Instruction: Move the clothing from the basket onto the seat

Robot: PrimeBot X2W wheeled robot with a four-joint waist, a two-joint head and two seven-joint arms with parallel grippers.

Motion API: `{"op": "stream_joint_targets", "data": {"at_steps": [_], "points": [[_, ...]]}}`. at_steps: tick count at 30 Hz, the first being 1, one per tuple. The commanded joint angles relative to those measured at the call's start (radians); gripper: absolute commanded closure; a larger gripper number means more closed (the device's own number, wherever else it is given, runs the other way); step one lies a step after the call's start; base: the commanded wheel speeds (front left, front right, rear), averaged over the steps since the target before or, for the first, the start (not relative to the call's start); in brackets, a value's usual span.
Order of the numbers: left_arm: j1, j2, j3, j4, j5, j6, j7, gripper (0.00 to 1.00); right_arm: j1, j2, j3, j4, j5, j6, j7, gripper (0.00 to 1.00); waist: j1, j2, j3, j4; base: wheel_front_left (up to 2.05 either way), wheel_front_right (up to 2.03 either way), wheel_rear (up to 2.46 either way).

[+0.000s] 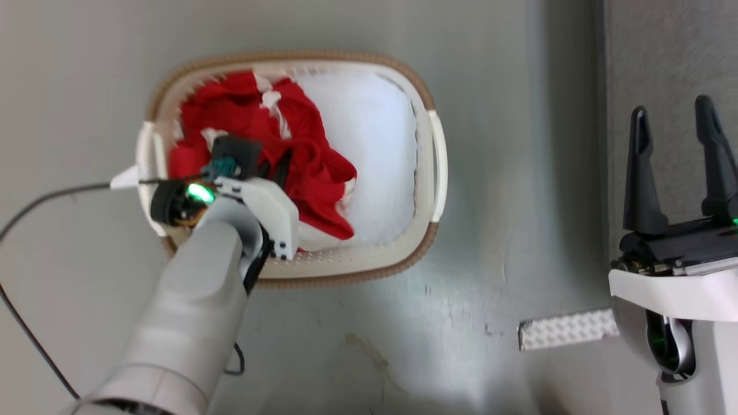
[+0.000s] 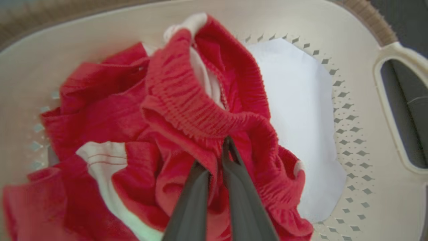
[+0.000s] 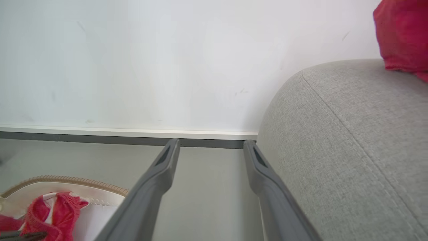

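Observation:
The cream-white basket [image 1: 424,173] with a brown rim stands on the grey floor. Red clothing [image 1: 311,167] with white trim is bunched in its left half, and the pale bottom shows on the right. My left gripper [image 1: 277,166] reaches down into the pile. In the left wrist view this gripper [image 2: 215,152] is shut on a red elastic waistband of the clothing [image 2: 187,103]. My right gripper [image 1: 674,167] stands open beside the grey seat [image 3: 351,150], nothing between its fingers [image 3: 167,167]. Another red garment [image 3: 404,33] lies on the seat's top edge.
A black cable [image 1: 34,207] runs over the floor left of the basket. A white textured strip [image 1: 568,328] lies on the floor near my right arm. A white wall with a white baseboard [image 3: 127,138] stands behind the basket [image 3: 67,182].

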State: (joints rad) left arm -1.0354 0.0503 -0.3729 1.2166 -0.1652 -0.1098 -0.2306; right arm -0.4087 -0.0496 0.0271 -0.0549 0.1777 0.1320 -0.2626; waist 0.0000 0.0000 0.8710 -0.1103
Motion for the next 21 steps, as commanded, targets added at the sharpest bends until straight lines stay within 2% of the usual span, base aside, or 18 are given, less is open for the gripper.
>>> {"op": "stream_joint_targets", "data": {"at_steps": [1,11,21], "points": [[0.027,0.004,0.001,-0.01,-0.019,-0.002,-0.014,1.0,0.012,-0.002,-0.003,0.013,-0.003,-0.003,-0.003,0.0,0.0,0.0,-0.072,0.02,0.0,0.0,0.0],[0.218,0.002,0.005,-0.167,-0.099,-0.007,-0.034,1.0,0.099,-0.002,0.019,0.117,0.011,-0.003,-0.003,0.0,0.0,0.0,-0.392,0.055,0.0,0.0,0.0],[0.456,0.011,0.02,-0.446,-0.147,0.04,-0.028,1.0,0.219,-0.002,0.08,0.205,0.028,-0.003,-0.003,0.0,0.0,0.0,-0.673,0.076,0.0,0.0,0.0]]}}
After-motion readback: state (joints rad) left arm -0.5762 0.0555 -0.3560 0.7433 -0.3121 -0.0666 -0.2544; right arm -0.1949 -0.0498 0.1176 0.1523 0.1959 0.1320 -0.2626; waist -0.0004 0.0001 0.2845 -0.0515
